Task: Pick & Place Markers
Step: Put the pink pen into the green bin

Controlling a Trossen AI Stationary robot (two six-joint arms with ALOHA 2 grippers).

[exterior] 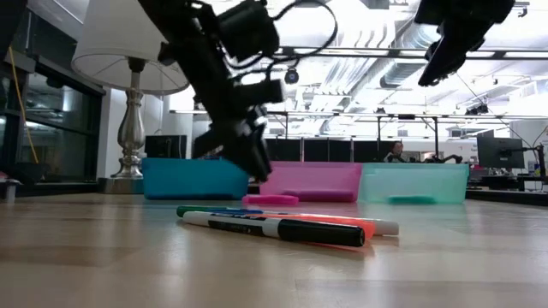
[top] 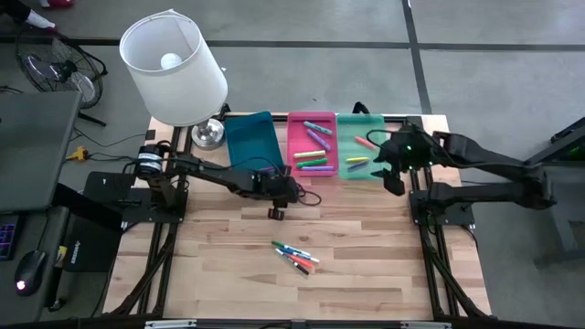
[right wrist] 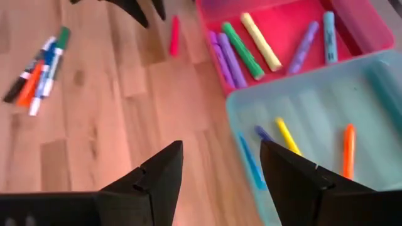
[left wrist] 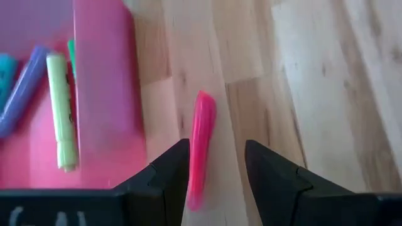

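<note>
Table (top: 366,274): pale wood, holding three trays in a row at its 12 o'clock edge and a lamp (top: 174,68) toward 10 o'clock.

Blue tray (top: 251,139): a purple marker seen in it from above.

Pink tray (top: 313,142): several markers inside, purple, green and yellow among them.

Green tray (top: 361,142): a few markers, yellow, orange and blue.

Loose markers (top: 295,257): small cluster on bare wood toward 6 o'clock, well apart from the trays.

Pink marker (left wrist: 201,147): lies on the wood just beside the pink tray's outer wall, not in it.

Left gripper (left wrist: 217,166): low over the table in front of the blue and pink trays, jaws apart, straddling the pink marker's near end without visibly pressing on it.

Right gripper (right wrist: 220,166): raised over the green tray's near edge, jaws apart, nothing between them.

Step in hand, as judged: pickup of the pink marker by the left arm. The next move calls for closing squarely on it, lifting, and carrying it toward 12 o'clock over the tray wall.

Views compared: only the left wrist view shows the marker lying between the fingers. The high view gives the tray order and which arm is which. The low view shows the right gripper's height above the trays but hides their contents, and shows a person far behind the table.
</note>
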